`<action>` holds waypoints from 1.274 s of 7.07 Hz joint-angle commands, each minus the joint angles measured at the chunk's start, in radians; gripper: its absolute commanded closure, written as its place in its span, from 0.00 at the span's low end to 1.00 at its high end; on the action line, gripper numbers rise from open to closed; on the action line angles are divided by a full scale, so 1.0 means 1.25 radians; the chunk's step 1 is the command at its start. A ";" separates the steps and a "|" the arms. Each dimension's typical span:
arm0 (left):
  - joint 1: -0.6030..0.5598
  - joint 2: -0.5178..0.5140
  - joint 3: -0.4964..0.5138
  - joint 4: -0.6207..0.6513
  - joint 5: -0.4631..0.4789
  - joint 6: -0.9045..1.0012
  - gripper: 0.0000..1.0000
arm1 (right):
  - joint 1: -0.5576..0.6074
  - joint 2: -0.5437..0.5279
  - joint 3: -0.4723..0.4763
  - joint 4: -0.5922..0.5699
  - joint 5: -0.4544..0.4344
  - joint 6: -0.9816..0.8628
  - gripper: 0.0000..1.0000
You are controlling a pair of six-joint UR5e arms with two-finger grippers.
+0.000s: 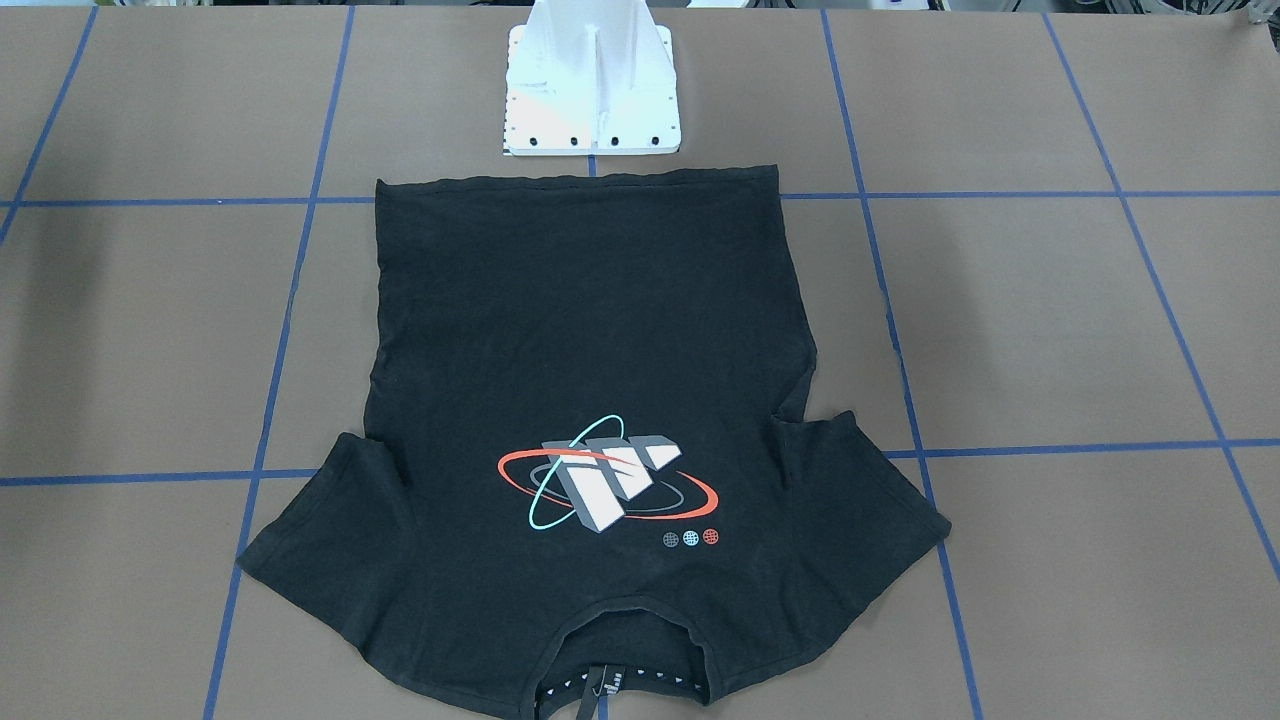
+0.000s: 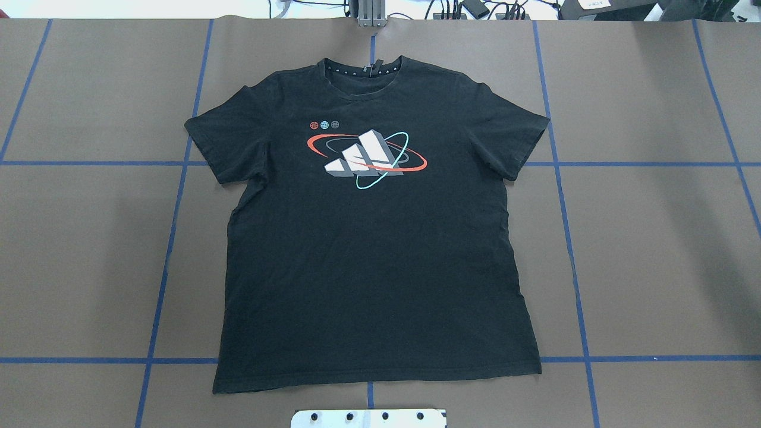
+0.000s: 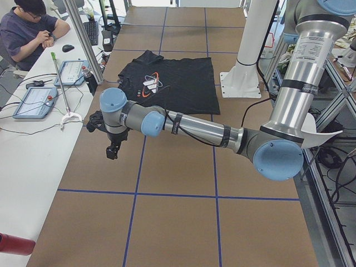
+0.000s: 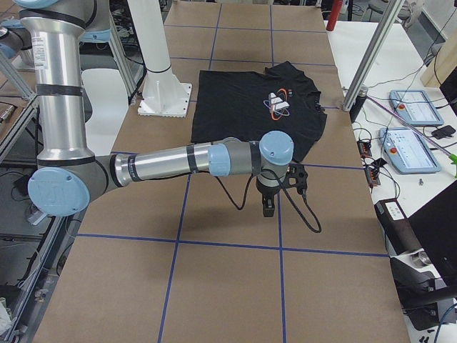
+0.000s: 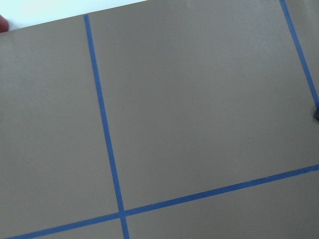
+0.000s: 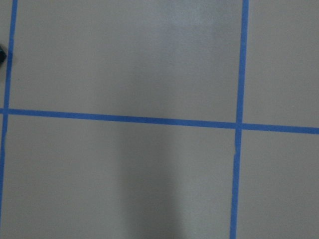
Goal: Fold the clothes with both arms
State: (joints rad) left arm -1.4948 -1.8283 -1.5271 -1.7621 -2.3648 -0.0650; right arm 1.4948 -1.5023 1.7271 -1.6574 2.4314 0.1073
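While the T-shirt (image 2: 374, 267) lies flat, hem just beside the pedestal base (image 1: 592, 100), my left gripper (image 3: 113, 150) and right gripper (image 4: 268, 207) hang far out either side of it; whether the fingers of each are open or shut is unclear. I should pinch matching corners simultaneously.

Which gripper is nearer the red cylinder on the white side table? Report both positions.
Left. The left gripper hangs off the T-shirt toward the red cylinder; the right gripper hangs off the T-shirt's opposite side, farther away.

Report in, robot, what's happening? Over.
Left gripper, right gripper: clear of the T-shirt, open or shut unclear. T-shirt flat, unfolded, logo up. Nothing lying on it.
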 commanded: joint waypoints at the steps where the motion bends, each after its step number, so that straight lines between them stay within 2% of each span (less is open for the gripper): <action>1: 0.005 -0.005 0.023 -0.105 0.004 -0.075 0.00 | -0.090 0.085 -0.042 0.073 -0.004 0.103 0.00; 2: 0.005 -0.005 0.024 -0.135 0.004 -0.084 0.00 | -0.131 0.096 -0.091 0.209 -0.015 0.109 0.00; 3: 0.008 0.000 0.026 -0.160 0.003 -0.093 0.00 | -0.142 0.130 -0.173 0.339 -0.015 0.183 0.00; 4: 0.012 -0.004 0.029 -0.164 0.000 -0.101 0.00 | -0.157 0.200 -0.256 0.418 -0.018 0.258 0.00; 5: 0.013 -0.005 0.025 -0.165 -0.002 -0.114 0.00 | -0.184 0.250 -0.313 0.442 -0.038 0.311 0.00; 6: 0.013 -0.008 0.026 -0.175 0.001 -0.114 0.00 | -0.227 0.299 -0.333 0.446 -0.089 0.318 0.00; 7: 0.016 -0.006 0.037 -0.199 0.001 -0.117 0.00 | -0.282 0.333 -0.334 0.447 -0.143 0.407 0.00; 8: 0.023 -0.012 0.058 -0.215 0.002 -0.117 0.00 | -0.346 0.365 -0.334 0.462 -0.229 0.517 0.00; 9: 0.023 -0.019 0.083 -0.239 0.002 -0.117 0.00 | -0.395 0.369 -0.356 0.541 -0.306 0.550 0.00</action>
State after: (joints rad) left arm -1.4695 -1.8433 -1.4569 -2.0280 -2.3630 -0.2109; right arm 1.0828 -1.0662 1.3057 -1.0630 2.1662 0.7052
